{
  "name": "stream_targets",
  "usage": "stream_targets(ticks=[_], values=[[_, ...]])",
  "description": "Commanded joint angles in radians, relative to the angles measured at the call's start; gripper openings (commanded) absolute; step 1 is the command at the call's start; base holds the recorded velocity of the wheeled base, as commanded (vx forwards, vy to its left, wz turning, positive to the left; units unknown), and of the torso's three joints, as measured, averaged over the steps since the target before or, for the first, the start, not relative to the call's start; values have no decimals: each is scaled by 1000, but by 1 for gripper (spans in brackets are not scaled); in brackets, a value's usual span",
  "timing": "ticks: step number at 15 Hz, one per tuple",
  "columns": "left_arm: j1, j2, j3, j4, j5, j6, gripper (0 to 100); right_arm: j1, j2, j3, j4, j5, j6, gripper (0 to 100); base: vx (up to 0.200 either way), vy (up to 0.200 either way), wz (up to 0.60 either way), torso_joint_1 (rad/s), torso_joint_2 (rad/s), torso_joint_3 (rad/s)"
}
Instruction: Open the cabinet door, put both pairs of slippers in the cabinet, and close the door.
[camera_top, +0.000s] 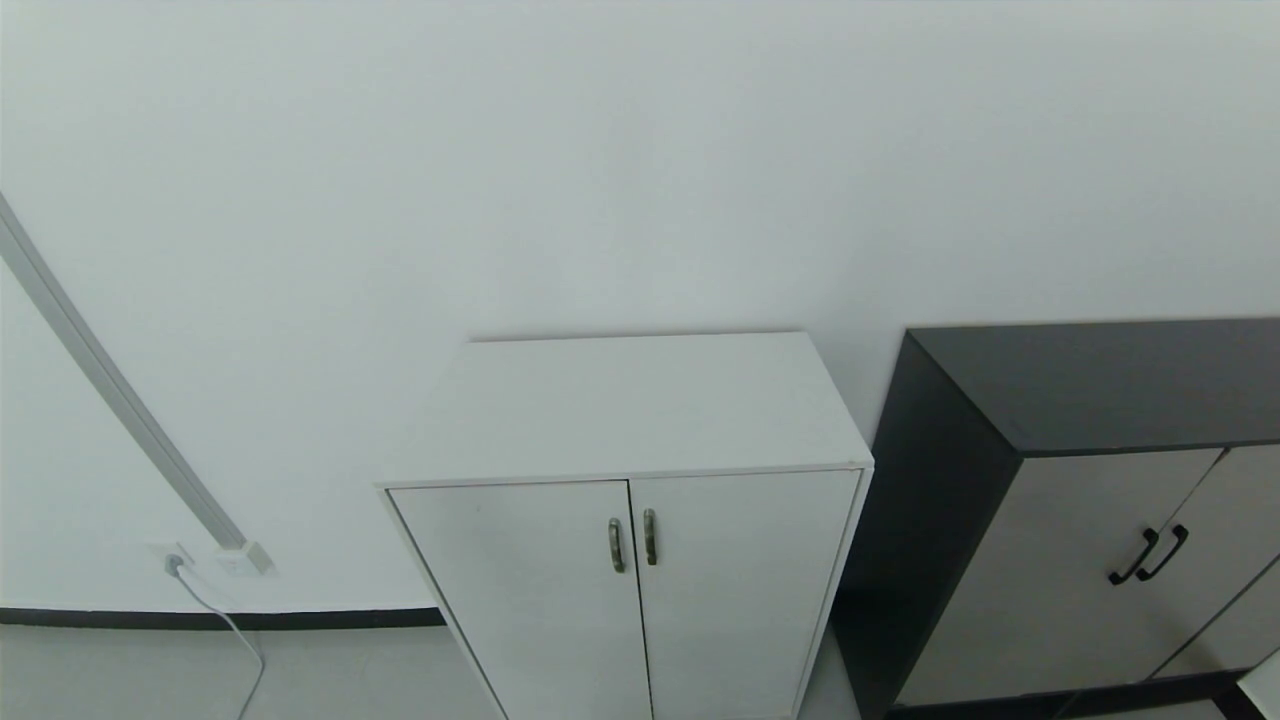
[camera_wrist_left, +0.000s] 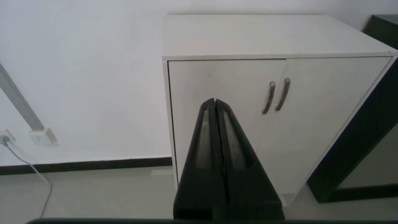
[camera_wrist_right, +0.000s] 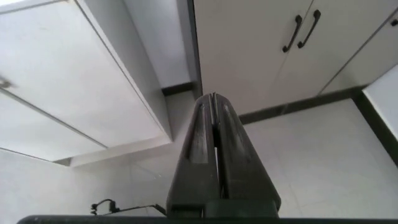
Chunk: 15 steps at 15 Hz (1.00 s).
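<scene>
White board makes up the cabinet (camera_top: 620, 410), which is set against the wall (camera_top: 640, 150) with both doors shut. Its left door (camera_top: 520, 590) and right door (camera_top: 740, 580) meet at the middle, where a pair of upright metal handles (camera_top: 617, 545) is fixed, one on each door, just beside each other. A dark cabinet (camera_top: 1100, 380) is placed just beside it on the robot's right, its pale doors also shut and fitted with two black handles (camera_top: 1148, 555). Low on the wall to the left a socket (camera_top: 170, 558) is seen, with a grey cable (camera_top: 225, 620) plugged in and hanging toward the floor, and a slanted conduit (camera_top: 110, 385) running up from it. The left gripper (camera_wrist_left: 215, 102) is held well apart from the cabinet, facing the left door, its fingers pressed together with nothing between them. The right gripper (camera_wrist_right: 214, 96) is likewise pressed closed and empty, held over the pale floor (camera_wrist_right: 311, 155) and facing the gap between the two cabinets.
</scene>
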Motion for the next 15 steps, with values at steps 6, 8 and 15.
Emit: stream_targets(ticks=[6, 8, 15], values=[[0, 1, 0, 0, 0, 0, 0, 3, -235, -16, 186, 60, -17, 0, 0, 0, 0, 0, 0, 0], [0, 1, 0, 0, 0, 0, 0, 3, -255, 2, 209, 64, -38, 0, 0, 0, 0, 0, 0, 0], [0, 1, 0, 0, 0, 0, 0, -17, -385, -6, 276, 90, -72, 0, 0, 0, 0, 0, 0, 0]])
